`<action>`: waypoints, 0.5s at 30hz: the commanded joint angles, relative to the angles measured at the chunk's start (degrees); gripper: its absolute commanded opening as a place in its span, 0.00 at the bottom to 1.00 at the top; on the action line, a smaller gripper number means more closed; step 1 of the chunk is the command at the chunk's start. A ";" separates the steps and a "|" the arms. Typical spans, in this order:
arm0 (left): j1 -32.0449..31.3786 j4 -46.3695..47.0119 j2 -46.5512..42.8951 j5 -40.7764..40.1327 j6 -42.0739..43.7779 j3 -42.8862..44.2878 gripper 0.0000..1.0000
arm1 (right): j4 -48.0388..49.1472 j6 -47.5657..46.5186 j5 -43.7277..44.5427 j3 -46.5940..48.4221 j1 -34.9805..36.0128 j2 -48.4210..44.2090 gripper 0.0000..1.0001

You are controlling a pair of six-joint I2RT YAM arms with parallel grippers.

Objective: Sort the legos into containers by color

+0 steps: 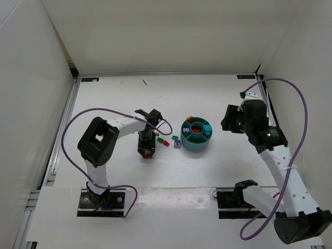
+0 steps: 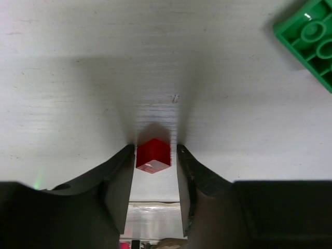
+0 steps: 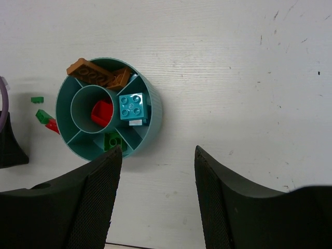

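A small red lego [image 2: 153, 154] lies on the white table between the fingertips of my left gripper [image 2: 154, 150], which has closed in on it; neither finger presses it yet, with a thin sliver of table at each finger. From above, this gripper [image 1: 147, 154] points straight down, left of the teal bowl [image 1: 184, 141]. Its containers hold brown legos [image 3: 91, 72], a blue one [image 3: 133, 106], a green one [image 3: 113, 141] and a red one [image 3: 102, 112] in the centre cup. My right gripper [image 3: 158, 150] hovers open and empty above the table, right of the bowl [image 3: 155, 111].
Loose legos lie between my left gripper and the bowl: green ones [image 1: 157, 134], a red one [image 1: 166, 143] and a purple one [image 1: 177, 143]. A green lego [image 2: 311, 39] shows at the upper right of the left wrist view. White walls enclose the table.
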 commanded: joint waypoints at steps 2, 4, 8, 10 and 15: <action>-1.04 3.28 0.74 1.32 -0.79 -0.08 0.42 | -0.18 -1.09 0.55 -0.11 -0.52 -1.66 0.62; -1.22 3.10 0.30 1.32 -0.70 -0.08 0.35 | -0.44 -1.09 0.55 -0.11 -0.87 -1.75 0.62; -1.39 2.40 -0.57 2.02 -0.27 0.70 0.19 | -0.36 -1.09 0.82 -0.20 -1.49 -2.01 0.62; -1.57 1.87 -1.28 2.11 0.43 2.37 0.13 | -0.27 -1.00 0.90 -0.29 -1.49 -2.37 0.62; -2.53 -3.04 -3.48 -0.07 4.38 12.63 0.11 | -0.01 -1.09 1.07 -0.64 -2.01 -3.68 0.62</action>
